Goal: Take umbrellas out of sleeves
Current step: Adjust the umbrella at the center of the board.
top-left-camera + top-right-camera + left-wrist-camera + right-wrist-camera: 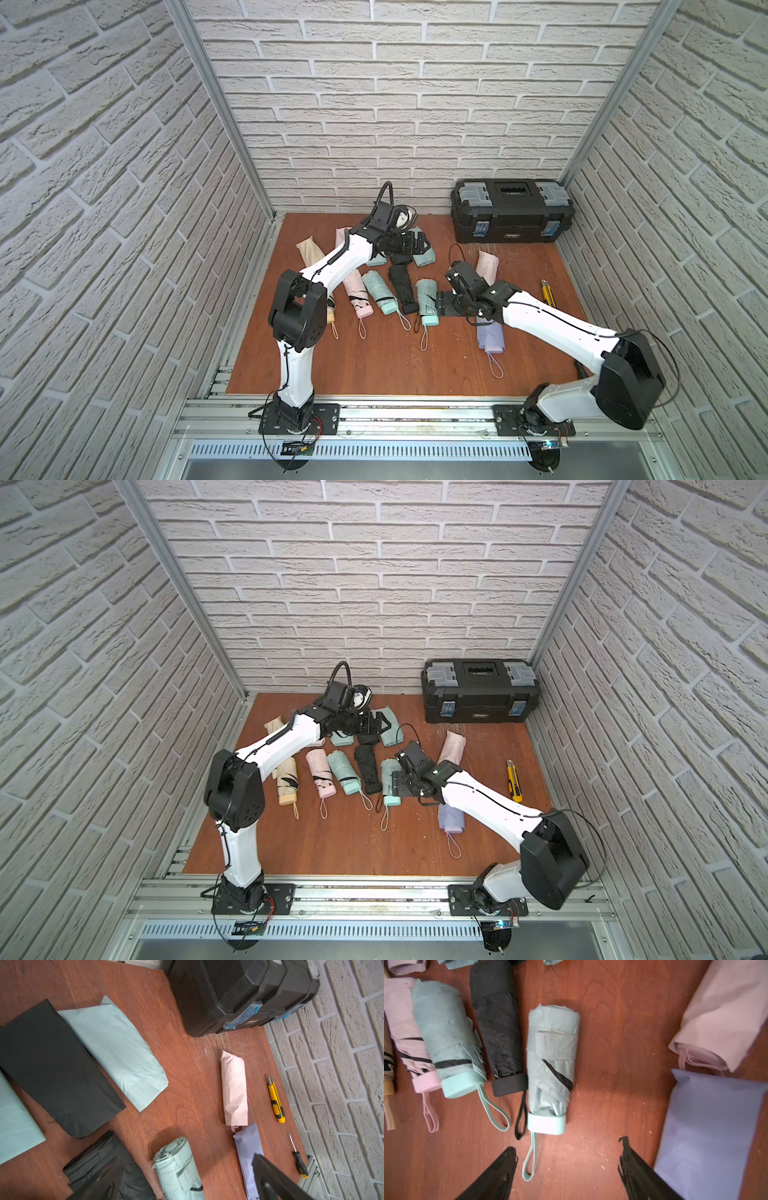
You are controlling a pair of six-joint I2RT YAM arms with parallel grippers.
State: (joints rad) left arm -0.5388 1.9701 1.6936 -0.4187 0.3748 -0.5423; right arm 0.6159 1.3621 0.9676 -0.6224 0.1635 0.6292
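Note:
Several bare umbrellas lie in a row in both top views: pink [357,299], mint [380,293], black [403,291] and mint [427,307]. Behind them lie limp empty sleeves, among them a black sleeve [52,1064] and a mint sleeve [116,1051]. A pink sleeve [487,266] and a lilac sleeve [490,336] are still plump, and a wrist loop sticks out of the lilac one. My left gripper [419,245] hangs open over the empty sleeves. My right gripper [569,1167] is open and empty, between the mint umbrella [552,1064] and the lilac sleeve [712,1126].
A black toolbox [513,212] stands at the back right against the wall. A yellow utility knife [547,293] lies near the right wall, and a screwdriver [299,1161] lies in front of it. Brick walls close in three sides of the brown board [374,365].

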